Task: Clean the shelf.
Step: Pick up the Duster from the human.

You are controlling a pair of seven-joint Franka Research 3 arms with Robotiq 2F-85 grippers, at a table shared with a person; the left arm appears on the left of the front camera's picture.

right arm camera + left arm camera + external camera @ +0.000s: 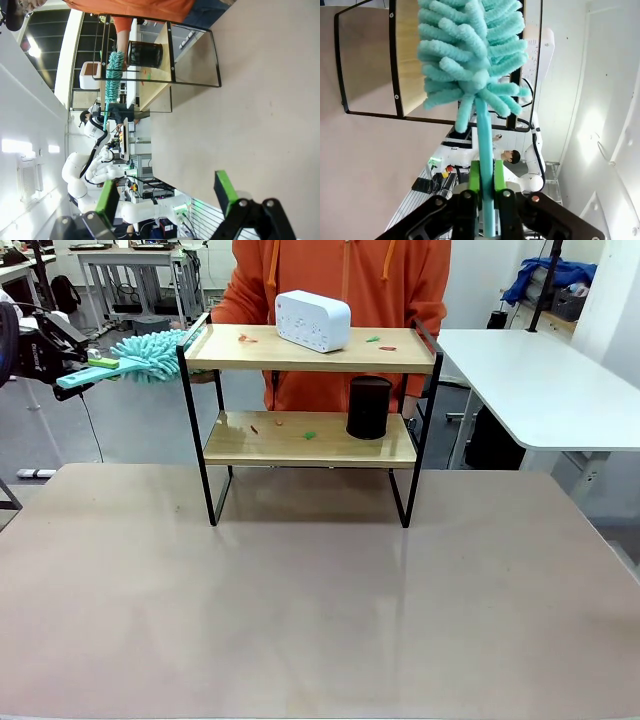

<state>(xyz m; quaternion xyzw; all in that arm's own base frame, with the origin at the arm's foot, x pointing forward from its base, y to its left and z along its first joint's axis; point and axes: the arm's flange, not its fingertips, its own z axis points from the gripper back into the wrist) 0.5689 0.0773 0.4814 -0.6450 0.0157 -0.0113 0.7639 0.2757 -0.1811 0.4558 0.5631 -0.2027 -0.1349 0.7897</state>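
Wooden shelf: is standing upright on the far half of the pale table, its two light boards sitting in a thin black frame. In the right wrist view it is appearing sideways, well off across the table.
Top board: a white socket box is resting near the middle. A red scrap is lying to its left, and a green scrap and a second red scrap are lying to its right.
Lower board: a black mesh cup is standing toward the right. A small red bit and a green bit are lying to its left.
Left gripper: is hovering off the shelf's left end at the height of the top board. Its green pads are pressing from both sides on the handle of a teal duster, clamping it.
Duster head: its fluffy strands are reaching up to the raised left end rail, with the board end showing just behind them in the left wrist view. I cannot tell whether they are touching the wood.
Right gripper: is hanging over bare table, its fingers standing wide apart and holding nothing.
Person: is standing close behind the shelf, wearing an orange hooded top.
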